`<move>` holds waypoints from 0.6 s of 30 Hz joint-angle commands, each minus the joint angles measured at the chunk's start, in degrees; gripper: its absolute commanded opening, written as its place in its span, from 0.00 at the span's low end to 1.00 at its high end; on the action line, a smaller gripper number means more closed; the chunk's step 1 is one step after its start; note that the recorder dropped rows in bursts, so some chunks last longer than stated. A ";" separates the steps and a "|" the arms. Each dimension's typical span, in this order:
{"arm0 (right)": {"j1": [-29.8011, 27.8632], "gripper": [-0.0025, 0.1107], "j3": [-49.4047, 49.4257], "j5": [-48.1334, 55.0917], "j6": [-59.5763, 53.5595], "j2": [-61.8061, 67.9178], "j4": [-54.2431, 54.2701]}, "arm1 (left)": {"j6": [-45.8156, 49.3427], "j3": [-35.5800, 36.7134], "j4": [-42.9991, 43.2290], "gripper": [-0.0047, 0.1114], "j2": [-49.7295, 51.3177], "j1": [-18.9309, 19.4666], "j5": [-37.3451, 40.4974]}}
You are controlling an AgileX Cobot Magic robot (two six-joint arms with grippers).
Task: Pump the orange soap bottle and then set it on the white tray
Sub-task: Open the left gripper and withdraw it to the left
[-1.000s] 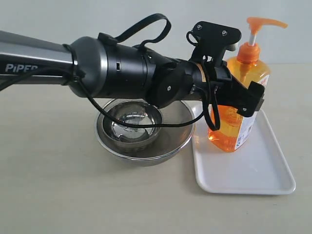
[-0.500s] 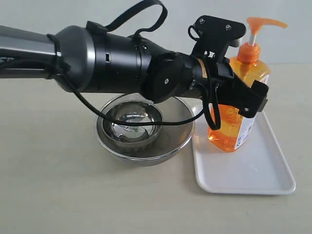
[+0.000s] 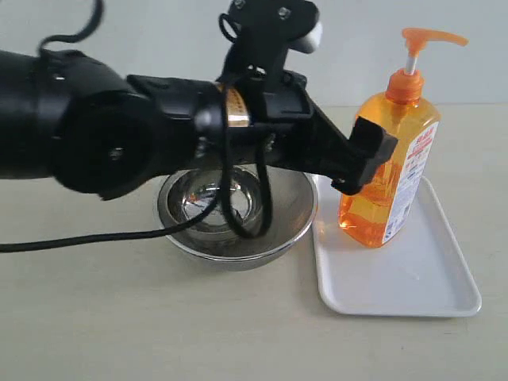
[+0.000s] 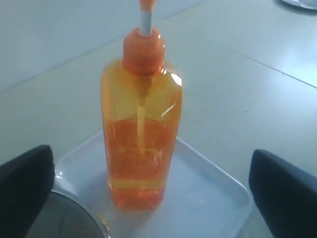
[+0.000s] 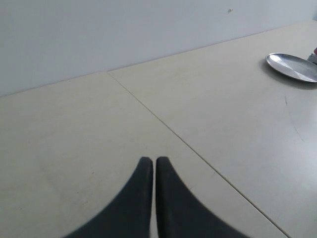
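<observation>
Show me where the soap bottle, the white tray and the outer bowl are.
soap bottle (image 3: 375, 213), exterior view, orange body.
white tray (image 3: 413, 278), exterior view, bare floor.
outer bowl (image 3: 238, 254), exterior view, front wall.

The exterior camera is looking slightly down across the table (image 3: 79, 317) from close by, sharing the orange soap bottle (image 4: 141, 144) and white tray (image 4: 213, 191) with the near left wrist camera facing them; the right wrist camera is looking low along the table

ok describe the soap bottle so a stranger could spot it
On the table, find the white tray beside the steel bowls. The bottle stands upright on it. It is the only orange, see-through thing, topped with a pump.
</observation>
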 commanded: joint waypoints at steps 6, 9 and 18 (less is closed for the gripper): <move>-0.11 0.02 -0.17 0.44 -0.07 -0.58 -0.08 | -3.26 17.14 -0.99 0.90 -18.04 -0.20 -6.98; -0.11 0.02 -0.17 0.44 -0.07 -0.58 -0.08 | -3.55 22.14 -1.06 0.90 -22.71 -0.20 -6.70; -0.11 0.02 -0.17 0.44 -0.07 -0.58 -0.08 | -5.79 30.85 -1.06 0.90 -31.85 -0.20 -4.68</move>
